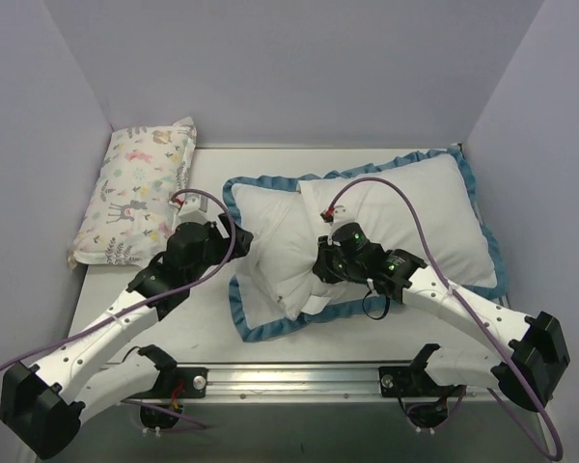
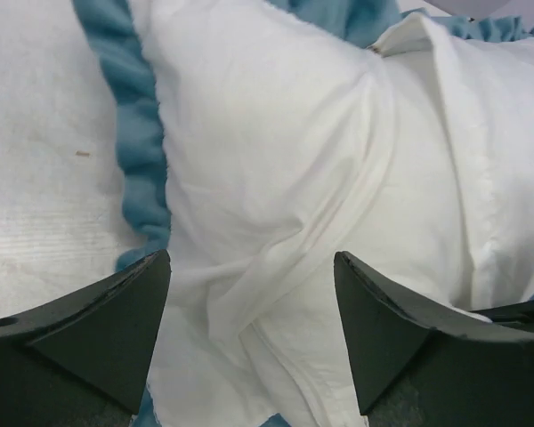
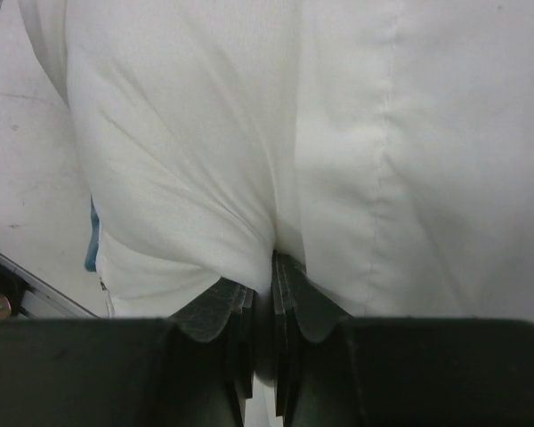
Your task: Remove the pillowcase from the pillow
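The pillowcase (image 1: pixel 420 203) lies white side up in the middle of the table, its blue ruffled trim (image 1: pixel 490 246) round the edge. The white pillow (image 1: pixel 282 275) bulges out at its near left end. My right gripper (image 1: pixel 321 266) is shut on a fold of the pillow's white fabric (image 3: pixel 205 178), pinched between the jaws (image 3: pixel 273 260). My left gripper (image 1: pixel 239 243) is open and empty, its jaws wide above the crumpled white fabric (image 2: pixel 276 178), next to the blue trim (image 2: pixel 142 151). I cannot tell if it touches the cloth.
A small pastel animal-print pillow (image 1: pixel 135 193) lies at the far left against the wall. Pale walls close in the table on the left, back and right. A metal rail (image 1: pixel 289 376) with the arm bases runs along the near edge.
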`<action>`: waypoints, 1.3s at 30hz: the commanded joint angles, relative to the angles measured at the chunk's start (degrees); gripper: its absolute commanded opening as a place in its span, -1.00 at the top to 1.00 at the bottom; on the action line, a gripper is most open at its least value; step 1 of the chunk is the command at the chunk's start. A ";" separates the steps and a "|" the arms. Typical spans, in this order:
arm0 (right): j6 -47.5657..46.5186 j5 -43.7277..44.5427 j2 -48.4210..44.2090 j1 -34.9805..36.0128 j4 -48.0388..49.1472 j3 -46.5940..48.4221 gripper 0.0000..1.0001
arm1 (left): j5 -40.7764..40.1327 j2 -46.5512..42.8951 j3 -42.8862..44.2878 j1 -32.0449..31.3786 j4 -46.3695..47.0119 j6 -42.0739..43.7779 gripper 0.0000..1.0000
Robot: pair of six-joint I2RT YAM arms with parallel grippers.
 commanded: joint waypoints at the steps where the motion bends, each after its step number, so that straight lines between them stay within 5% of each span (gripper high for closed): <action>1: -1.67 1.98 0.98 -0.03 -6.81 1.52 1.00 | 3.49 4.65 6.19 -0.83 1.69 7.82 -0.66; 12: -0.80 3.30 0.20 1.29 -8.66 0.82 1.00 | 1.86 20.75 13.93 -3.03 2.85 12.75 -0.65; 18: -0.09 6.64 -4.46 2.17 -11.46 -0.49 1.00 | -7.04 25.67 17.89 4.16 -3.75 8.36 0.14; 25: 1.14 8.66 -11.14 1.91 -14.63 -3.66 1.00 | -8.89 31.03 18.85 11.99 -1.48 7.65 0.37; 37: 0.70 10.60 -17.47 0.76 -20.79 -1.30 1.00 | 1.81 46.94 18.25 20.34 8.62 5.28 0.45; 39: 0.44 9.55 -17.21 0.06 -20.97 -0.24 1.00 | 8.84 46.60 16.49 20.18 14.94 5.98 0.17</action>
